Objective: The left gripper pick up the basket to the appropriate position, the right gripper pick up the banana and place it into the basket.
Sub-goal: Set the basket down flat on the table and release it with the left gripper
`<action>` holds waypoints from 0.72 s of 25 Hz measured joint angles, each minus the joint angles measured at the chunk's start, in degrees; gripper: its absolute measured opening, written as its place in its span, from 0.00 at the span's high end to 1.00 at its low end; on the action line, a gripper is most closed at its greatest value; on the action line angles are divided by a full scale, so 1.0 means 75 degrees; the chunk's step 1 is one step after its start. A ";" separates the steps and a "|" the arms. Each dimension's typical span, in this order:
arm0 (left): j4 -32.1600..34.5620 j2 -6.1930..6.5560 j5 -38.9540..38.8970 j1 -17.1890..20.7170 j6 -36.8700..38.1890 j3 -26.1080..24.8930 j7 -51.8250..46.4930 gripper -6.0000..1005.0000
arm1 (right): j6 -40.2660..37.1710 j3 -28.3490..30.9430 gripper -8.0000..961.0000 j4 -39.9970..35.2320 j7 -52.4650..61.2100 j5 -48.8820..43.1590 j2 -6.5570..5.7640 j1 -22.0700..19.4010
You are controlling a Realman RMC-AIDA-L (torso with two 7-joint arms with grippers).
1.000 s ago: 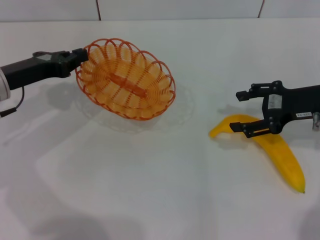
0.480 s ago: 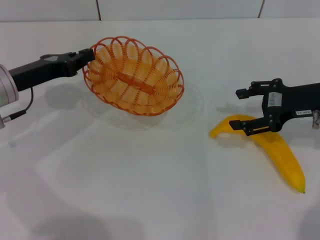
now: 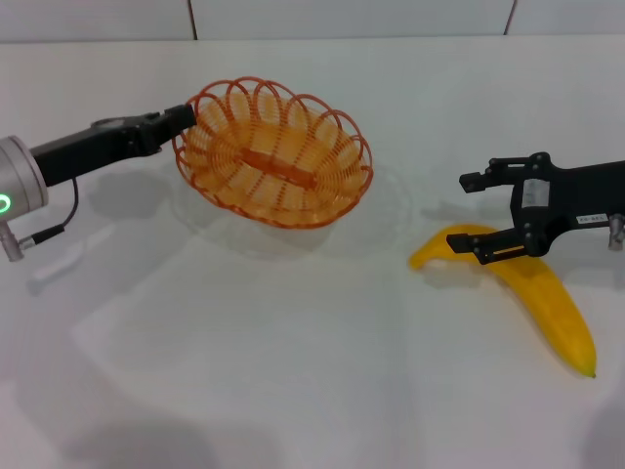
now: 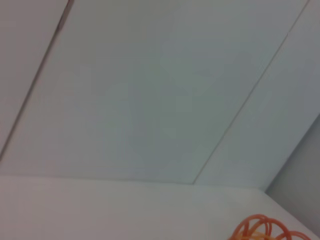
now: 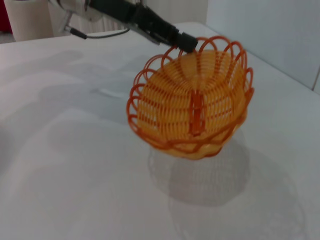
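Note:
My left gripper (image 3: 184,118) is shut on the left rim of the orange wire basket (image 3: 278,156) and holds it tilted above the white table, at the upper left of the head view. The right wrist view shows the basket (image 5: 192,107) in the air with its shadow on the table below it, and the left gripper (image 5: 184,42) clamped on its rim. A few orange loops of the basket (image 4: 262,231) show in the left wrist view. The yellow banana (image 3: 532,293) lies on the table at the right. My right gripper (image 3: 477,215) is open, its fingers over the banana's left end.
The white table (image 3: 293,371) spreads around both arms. A white tiled wall (image 3: 342,18) runs along its far edge. A black cable (image 3: 54,230) hangs from my left arm's cuff.
My left gripper has carried the basket to the right and a little toward the table's middle. The right gripper and the banana have not moved.

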 joint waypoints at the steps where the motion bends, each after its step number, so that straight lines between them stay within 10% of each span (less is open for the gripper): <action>1: -0.0057 0.0000 -0.0003 -0.0002 -0.0001 -0.0002 -0.0007 0.92 | 0.0005 0.0007 0.10 -0.0006 0.0001 0.0014 0.0001 0.0001; 18: -0.0592 -0.0034 -0.0474 0.0008 -0.0435 -0.0003 0.0075 0.92 | 0.0304 0.0347 0.10 0.0001 0.0003 0.0074 0.0062 0.0170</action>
